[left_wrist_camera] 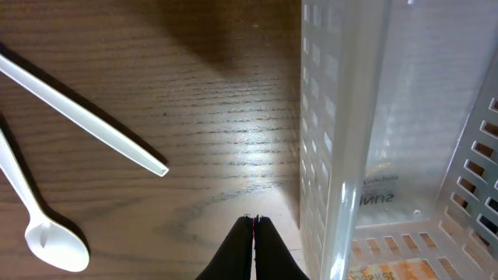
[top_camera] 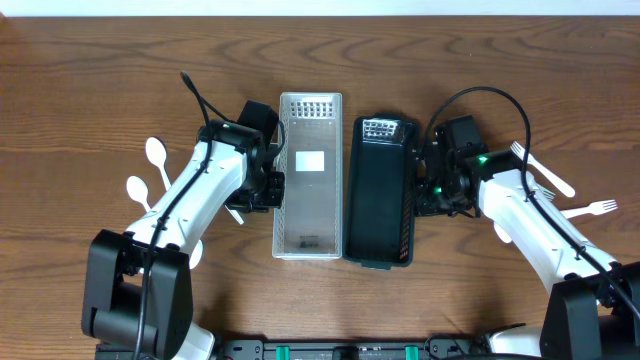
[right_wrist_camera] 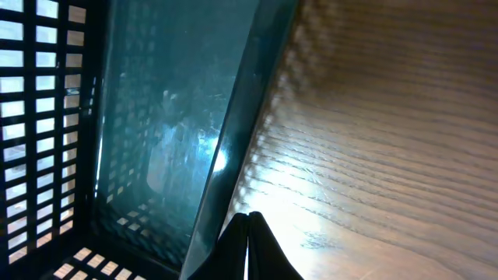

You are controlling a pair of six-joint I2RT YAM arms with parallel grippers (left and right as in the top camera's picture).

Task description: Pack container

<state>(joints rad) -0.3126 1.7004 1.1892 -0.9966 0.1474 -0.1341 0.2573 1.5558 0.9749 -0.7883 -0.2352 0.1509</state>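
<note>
Overhead: wood-grain table (top_camera: 100,70), white band (top_camera: 320,6) beyond; clear basket (top_camera: 310,200) beside black basket (top_camera: 380,200).

We can read only one scrap. Seen through the clear bin's (left_wrist_camera: 342,155) wall in the left wrist view, grey letters (left_wrist_camera: 376,200) look like "NUS", seemingly reversed, and a smaller line just above them is too blurred to read. An orange label (left_wrist_camera: 389,271) below them carries print we cannot make out. From overhead, the white label (top_camera: 309,160) in the same bin is illegible.
</note>
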